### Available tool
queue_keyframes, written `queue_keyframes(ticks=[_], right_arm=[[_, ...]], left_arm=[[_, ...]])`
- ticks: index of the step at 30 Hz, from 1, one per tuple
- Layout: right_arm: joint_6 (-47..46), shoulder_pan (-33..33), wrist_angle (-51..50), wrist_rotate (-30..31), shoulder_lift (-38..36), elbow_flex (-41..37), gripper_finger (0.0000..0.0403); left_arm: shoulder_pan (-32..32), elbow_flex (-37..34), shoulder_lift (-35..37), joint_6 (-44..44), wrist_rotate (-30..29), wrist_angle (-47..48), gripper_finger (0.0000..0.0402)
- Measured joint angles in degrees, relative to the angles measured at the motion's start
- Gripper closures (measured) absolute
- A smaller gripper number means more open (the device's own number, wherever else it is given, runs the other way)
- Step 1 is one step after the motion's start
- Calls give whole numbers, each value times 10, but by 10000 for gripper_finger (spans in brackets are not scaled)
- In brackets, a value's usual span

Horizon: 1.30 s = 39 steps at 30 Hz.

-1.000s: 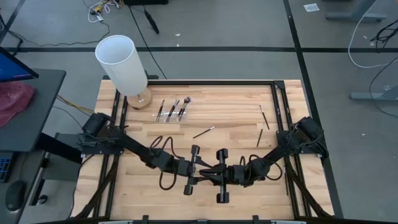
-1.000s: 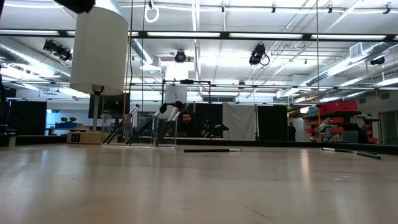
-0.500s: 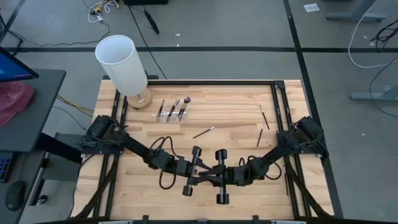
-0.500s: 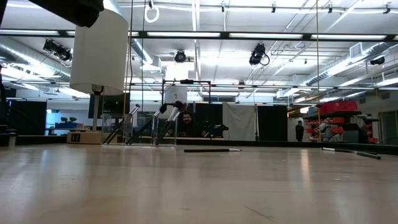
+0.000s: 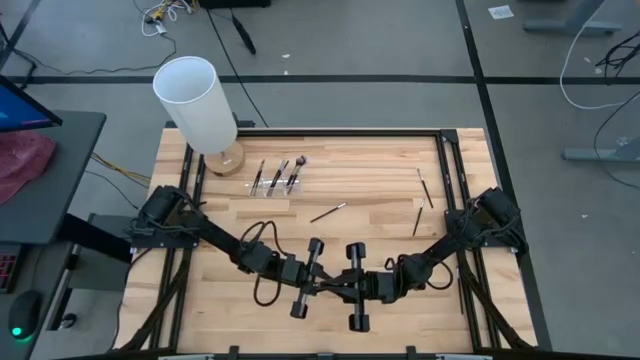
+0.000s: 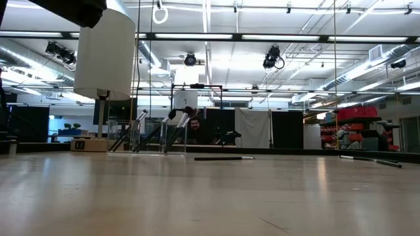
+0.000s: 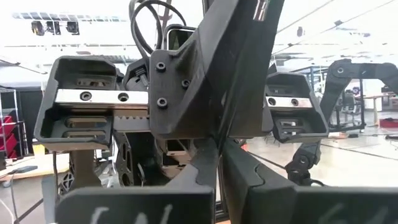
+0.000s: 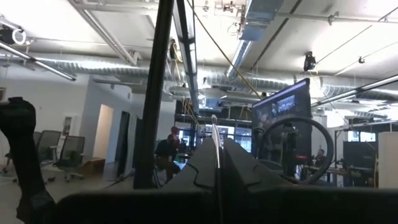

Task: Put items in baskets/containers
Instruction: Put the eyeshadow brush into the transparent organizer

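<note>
Fingers pinched closed on a thin brush, both grippers: left gripper taking it from right gripper. My next pick: loose makeup brush; approach low, spread first.

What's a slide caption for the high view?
Both arms handing over a brush above the table's near half; three brushes in the clear holder, three loose brushes on the wood.

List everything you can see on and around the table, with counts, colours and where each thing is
Makeup brushes in holder: three, dark handles, leaning in the holder at the far left of the table.
Loose brushes: three, dark; one mid-table, two near the right edge.
Clear holder: one, transparent, beside the lamp base.
White cylinder: one, on a round wooden base, far-left corner.
Table: one, light wood.
People: at least two, in the room around.
Left pincer: shut, above the table's near half, centre.
Right pincer: shut, meeting the left one.
</note>
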<state>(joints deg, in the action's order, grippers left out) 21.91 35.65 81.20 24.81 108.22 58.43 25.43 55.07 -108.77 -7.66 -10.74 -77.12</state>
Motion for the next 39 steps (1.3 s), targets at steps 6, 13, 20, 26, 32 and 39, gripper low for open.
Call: queue_keyframes(ticks=[6, 13, 20, 26, 32, 39], right_arm=[[-11, 1, -20, -4, 0, 0, 380], [-13, 12, -44, 7, 2, -1, 349], [40, 40, -59, 127, 3, -2, 288], [56, 43, -77, 189, 3, -2, 300], [67, 42, -112, 308, 2, -2, 377], [101, 68, -118, 388, -3, -9, 391]], left_arm=[[0, 0, 0, -8, -2, 13, 397], [11, 0, 1, -16, -43, 53, 401], [23, 1, 5, -35, -100, 72, 401], [24, 1, 20, -35, -116, 122, 401], [27, 1, 51, -30, -153, 248, 401], [45, 1, 94, 10, -152, 436, 401]])
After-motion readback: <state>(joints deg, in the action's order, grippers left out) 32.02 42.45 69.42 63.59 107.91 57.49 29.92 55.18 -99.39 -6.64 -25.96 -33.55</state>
